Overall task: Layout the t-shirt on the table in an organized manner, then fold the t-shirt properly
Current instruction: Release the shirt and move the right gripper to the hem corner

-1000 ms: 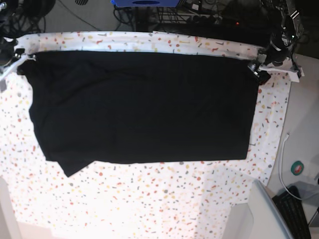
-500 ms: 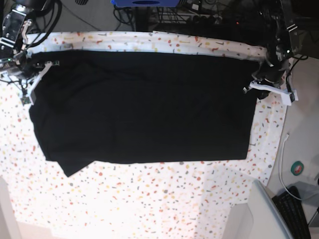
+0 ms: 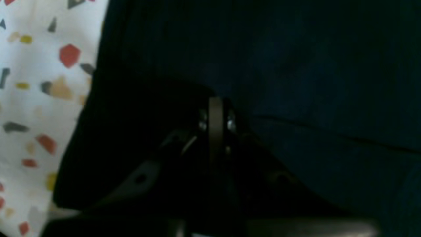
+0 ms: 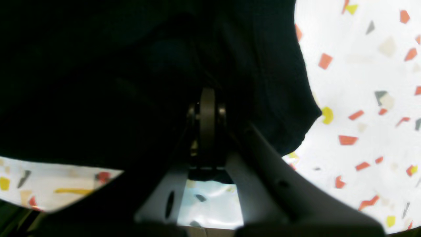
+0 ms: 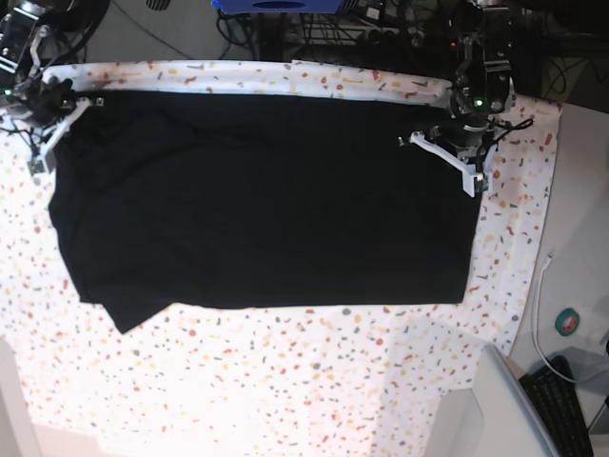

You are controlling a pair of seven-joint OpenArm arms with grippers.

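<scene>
The plain black soft-fabric t-shirt (image 5: 266,200) is spread flat on the white, terrazzo-flecked table (image 5: 285,381). Its two far corners are pinched by the left gripper (image 5: 455,152) and right gripper (image 5: 49,124), jaws clamped together on fabric.

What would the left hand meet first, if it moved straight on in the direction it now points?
Most likely more of the t-shirt. The left hand is shut, and black fabric fills the wrist view ahead of it; the table shows only at the side. Depth is unclear.
</scene>
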